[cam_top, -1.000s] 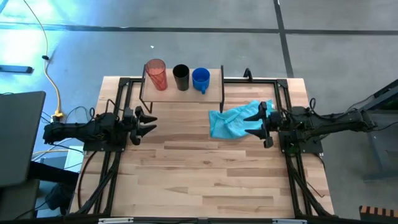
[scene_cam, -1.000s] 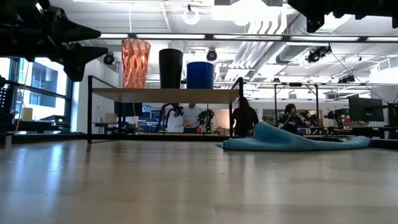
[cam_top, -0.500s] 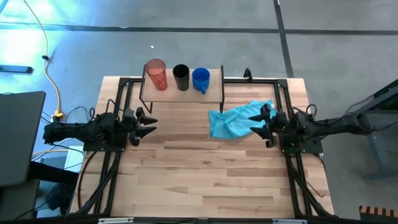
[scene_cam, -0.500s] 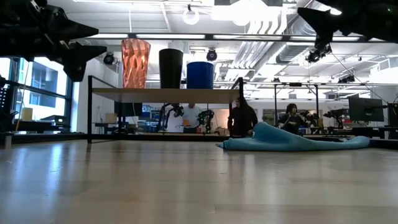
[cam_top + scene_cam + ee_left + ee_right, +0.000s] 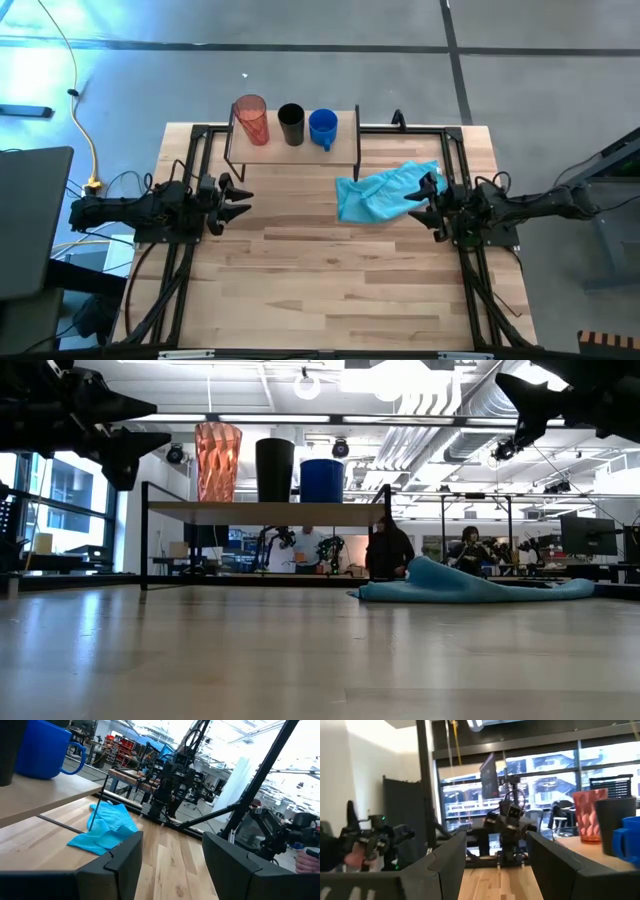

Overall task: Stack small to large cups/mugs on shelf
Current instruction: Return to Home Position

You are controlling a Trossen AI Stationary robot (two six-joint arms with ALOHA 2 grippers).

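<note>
Three cups stand upright in a row on the shelf at the table's far edge: an orange-red tumbler, a black cup and a blue mug with a handle. In the low view they show as tumbler, black cup and mug. My left gripper stands open at the table's left side, pointing level toward the right. My right gripper stands open at the right side, raised above the table beside a light-blue cloth. Neither holds anything.
A crumpled light-blue cloth lies on the table right of centre, just in front of my right gripper. The shelf's black legs stand on the tabletop. People sit in the room beyond the table.
My right gripper has drawn back toward the table's right edge and come down a little, its fingers tipping upward. It stays open. The cloth and the cups have not moved.
</note>
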